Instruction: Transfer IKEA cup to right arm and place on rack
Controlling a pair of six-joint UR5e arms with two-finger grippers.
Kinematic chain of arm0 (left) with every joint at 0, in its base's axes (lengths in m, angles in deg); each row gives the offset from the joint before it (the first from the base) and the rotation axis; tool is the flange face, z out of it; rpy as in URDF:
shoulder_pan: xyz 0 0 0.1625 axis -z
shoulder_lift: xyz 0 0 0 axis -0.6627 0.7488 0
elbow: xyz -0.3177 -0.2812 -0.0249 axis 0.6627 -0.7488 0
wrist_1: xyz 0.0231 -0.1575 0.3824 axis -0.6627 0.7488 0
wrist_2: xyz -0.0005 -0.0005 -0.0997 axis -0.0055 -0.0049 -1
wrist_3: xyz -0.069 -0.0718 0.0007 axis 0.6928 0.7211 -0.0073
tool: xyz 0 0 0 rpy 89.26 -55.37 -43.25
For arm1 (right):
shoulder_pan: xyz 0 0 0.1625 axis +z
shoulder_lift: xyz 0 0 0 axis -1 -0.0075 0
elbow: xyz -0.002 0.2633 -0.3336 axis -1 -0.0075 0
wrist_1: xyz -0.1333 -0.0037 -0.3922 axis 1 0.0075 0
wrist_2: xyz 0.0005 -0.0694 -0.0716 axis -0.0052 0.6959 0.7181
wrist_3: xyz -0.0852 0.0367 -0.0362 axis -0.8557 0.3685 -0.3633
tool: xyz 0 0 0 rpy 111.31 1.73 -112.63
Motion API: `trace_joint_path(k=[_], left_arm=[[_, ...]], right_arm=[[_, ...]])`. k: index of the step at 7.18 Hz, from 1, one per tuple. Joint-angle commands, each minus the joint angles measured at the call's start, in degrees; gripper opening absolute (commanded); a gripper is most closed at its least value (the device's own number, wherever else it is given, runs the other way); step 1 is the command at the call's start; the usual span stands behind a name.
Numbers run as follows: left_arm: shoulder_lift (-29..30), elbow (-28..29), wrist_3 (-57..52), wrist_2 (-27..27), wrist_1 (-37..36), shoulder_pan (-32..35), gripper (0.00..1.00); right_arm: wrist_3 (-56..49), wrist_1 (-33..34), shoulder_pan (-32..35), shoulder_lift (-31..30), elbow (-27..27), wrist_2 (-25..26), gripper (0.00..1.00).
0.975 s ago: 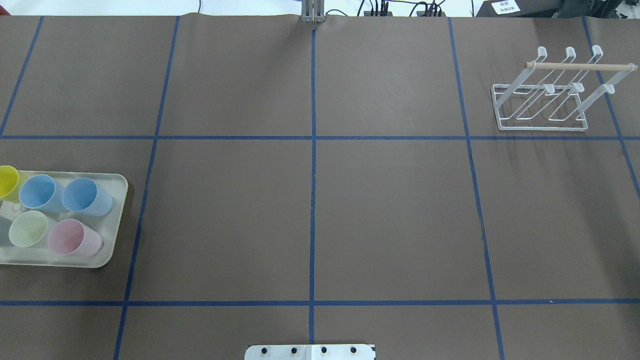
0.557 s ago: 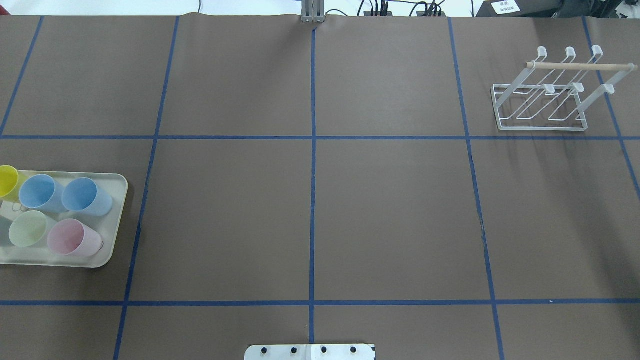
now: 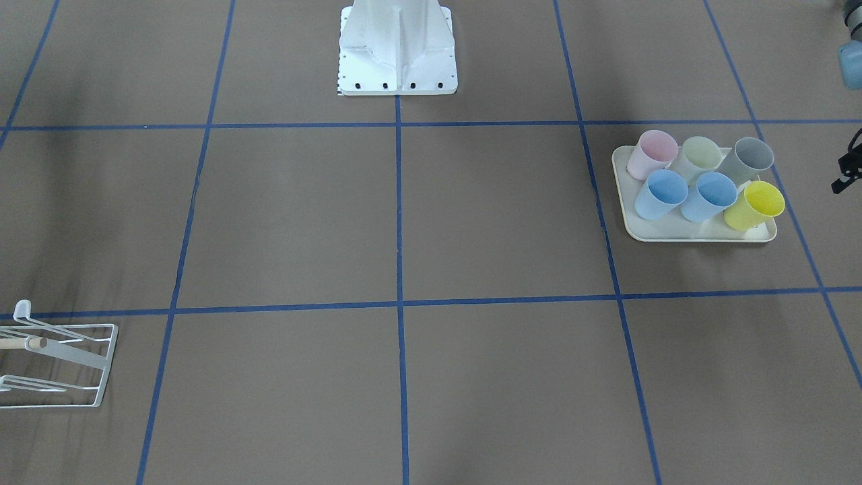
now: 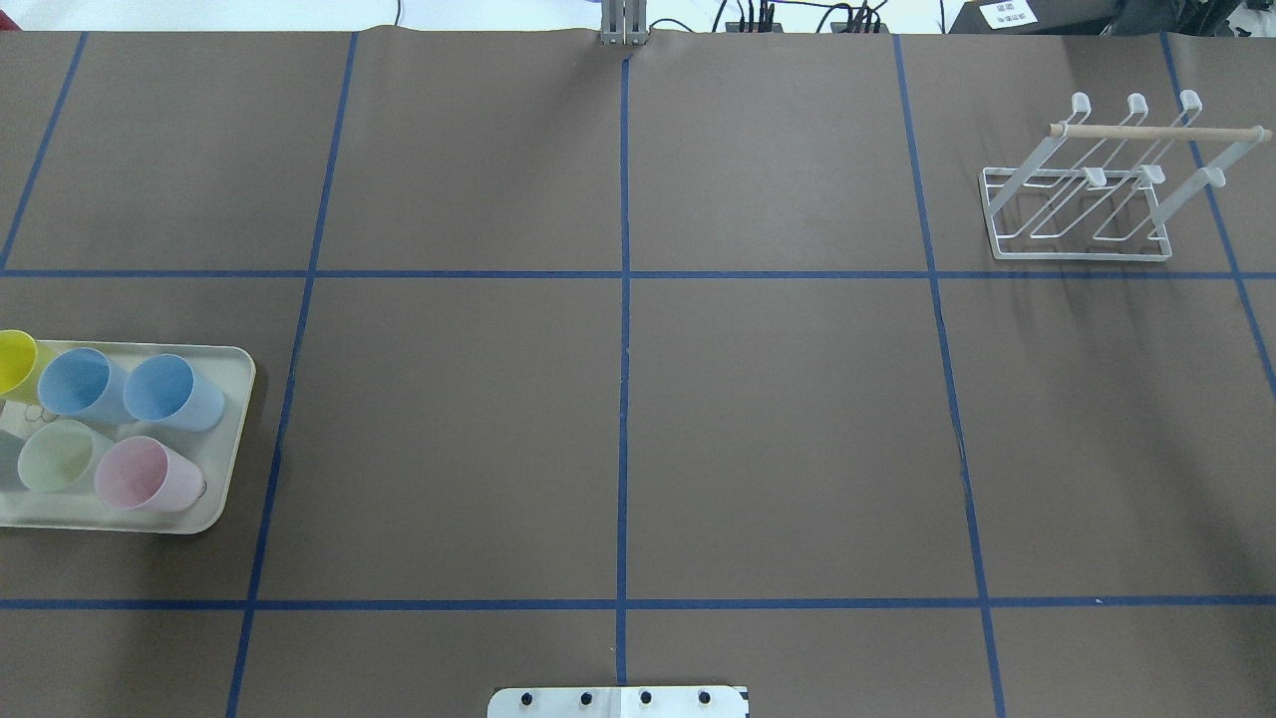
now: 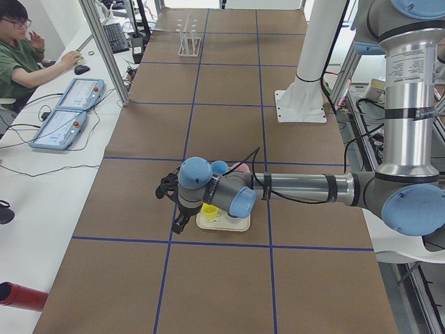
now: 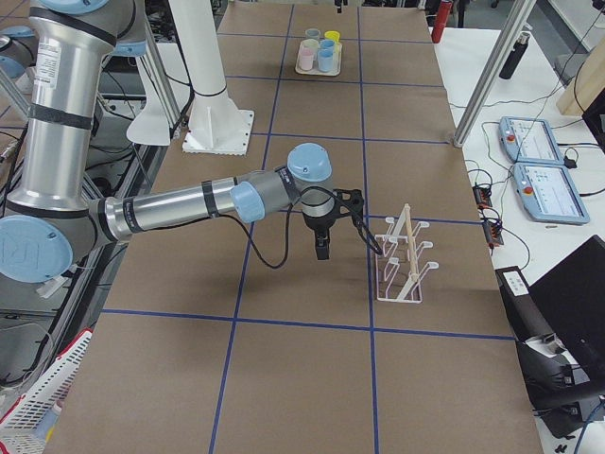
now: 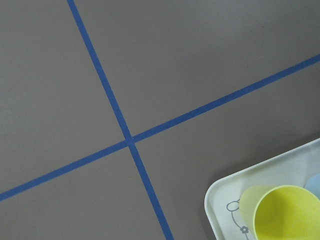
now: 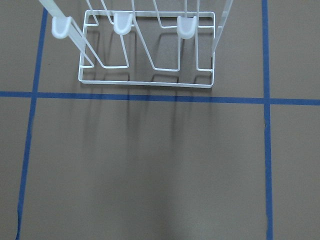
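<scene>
Several pastel IKEA cups stand on a cream tray [image 4: 227, 429] at the table's left: yellow [image 4: 12, 359], two blue [image 4: 75, 384], green [image 4: 55, 456] and pink [image 4: 140, 474]; the front-facing view adds a grey one [image 3: 749, 158]. The left gripper [image 5: 181, 223] hangs over the table just outside the tray, beside the yellow cup [image 7: 285, 215]; I cannot tell if it is open. The white wire rack [image 4: 1077, 251] stands empty at the far right. The right gripper [image 6: 322, 250] hovers a little short of the rack [image 6: 402, 270], state unclear. No cup is held.
The robot's white pedestal [image 3: 397, 47] stands at the table's near middle edge. A person [image 5: 17, 59] sits at a side desk with two pendants [image 5: 69, 115]. Blue tape lines grid the brown table.
</scene>
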Motion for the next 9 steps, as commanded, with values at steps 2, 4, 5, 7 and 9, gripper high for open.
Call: trace_joint_path(k=[2,4,5,7,9], left_arm=[[-1.8,0.4,13.7,0.4,7.4,-6.3,1.0],[-1.9,0.4,13.7,0.6,7.3,-8.3,1.0],[-1.9,0.8,13.7,0.6,7.4,-9.2,0.98],[-1.9,0.8,13.7,0.7,7.3,-10.4,0.65],[-1.8,1.4,13.8,0.7,7.2,-10.7,0.21]], right_arm=[[1.0,0.0,-1.6,-0.1,0.8,0.1,1.0],[1.0,-0.1,-1.9,-0.2,0.8,0.0,1.0],[1.0,-0.1,-2.0,-0.1,0.8,0.0,1.0],[1.0,-0.1,-2.0,-0.1,0.7,0.0,1.0],[1.0,-0.1,-2.0,-0.1,0.7,0.0,1.0]])
